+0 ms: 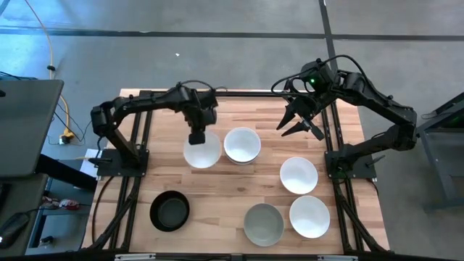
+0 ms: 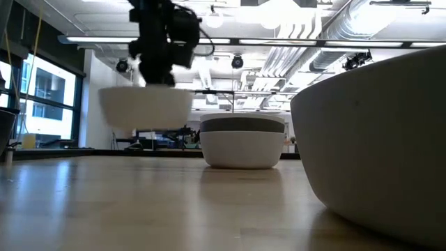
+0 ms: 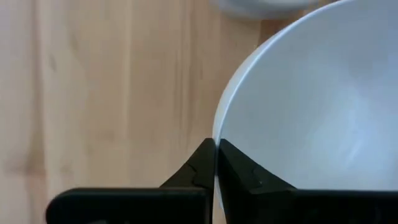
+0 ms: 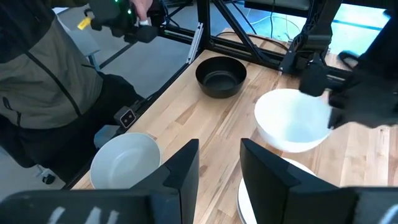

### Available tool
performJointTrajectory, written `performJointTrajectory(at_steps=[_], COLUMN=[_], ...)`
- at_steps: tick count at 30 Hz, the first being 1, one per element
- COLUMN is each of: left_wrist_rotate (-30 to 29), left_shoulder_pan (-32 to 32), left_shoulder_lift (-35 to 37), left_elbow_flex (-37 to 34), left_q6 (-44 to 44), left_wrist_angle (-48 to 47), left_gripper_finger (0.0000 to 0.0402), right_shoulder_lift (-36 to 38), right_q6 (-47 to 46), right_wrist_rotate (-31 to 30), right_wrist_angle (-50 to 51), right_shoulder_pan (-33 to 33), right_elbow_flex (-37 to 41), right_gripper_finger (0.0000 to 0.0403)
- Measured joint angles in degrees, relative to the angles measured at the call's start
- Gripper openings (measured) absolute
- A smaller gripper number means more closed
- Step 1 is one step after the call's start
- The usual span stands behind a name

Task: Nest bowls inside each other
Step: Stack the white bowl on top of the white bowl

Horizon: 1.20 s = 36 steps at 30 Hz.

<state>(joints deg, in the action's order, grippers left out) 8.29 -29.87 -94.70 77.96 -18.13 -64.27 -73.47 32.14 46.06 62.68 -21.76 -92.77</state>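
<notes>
Six bowls show from above, though at least one is already a stack: in the low view the white bowl (image 2: pixel 242 148) at the middle of the table carries a grey rim line just under its lip, which suggests another bowl sits nested inside it, though the level angle makes that hard to confirm.

The left gripper (image 1: pixel 197 137) is clamped on the rim of a white bowl (image 1: pixel 202 151), one finger inside and one outside, as the left wrist view shows. In the low view this bowl hangs clear of the table, lifted so it can travel over a neighbour's rim. It hovers just beside the middle stack (image 1: pixel 242 145), the likely place for it.

The right gripper (image 1: pixel 299 123) waits above the far right part of the table, fingers spread and holding nothing.

Four more bowls rest on the near half: a black one (image 1: pixel 170 211), a grey one (image 1: pixel 263 223), and two white ones (image 1: pixel 299 175) (image 1: pixel 310 216). All look empty.
</notes>
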Motion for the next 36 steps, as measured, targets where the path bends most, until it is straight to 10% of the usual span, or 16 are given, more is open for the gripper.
performJointTrajectory(at_steps=[15, 36], left_wrist_rotate=[3.71, 6.71], left_shoulder_pan=[-3.24, 0.47], left_shoulder_lift=[-4.23, -33.92], left_elbow_flex=[18.40, 51.87], left_q6=[2.07, 1.22], left_wrist_angle=[-2.17, -11.81], left_gripper_finger=[0.0000, 0.0000], right_shoulder_lift=[0.00, 0.00], right_q6=[1.33, 0.37], right_wrist_rotate=[0.06, 0.15], right_wrist_angle=[-0.75, 1.83], right_shoulder_pan=[-0.01, 0.00], right_elbow_flex=[0.00, -0.02], right_gripper_finger=[0.0110, 0.0110])
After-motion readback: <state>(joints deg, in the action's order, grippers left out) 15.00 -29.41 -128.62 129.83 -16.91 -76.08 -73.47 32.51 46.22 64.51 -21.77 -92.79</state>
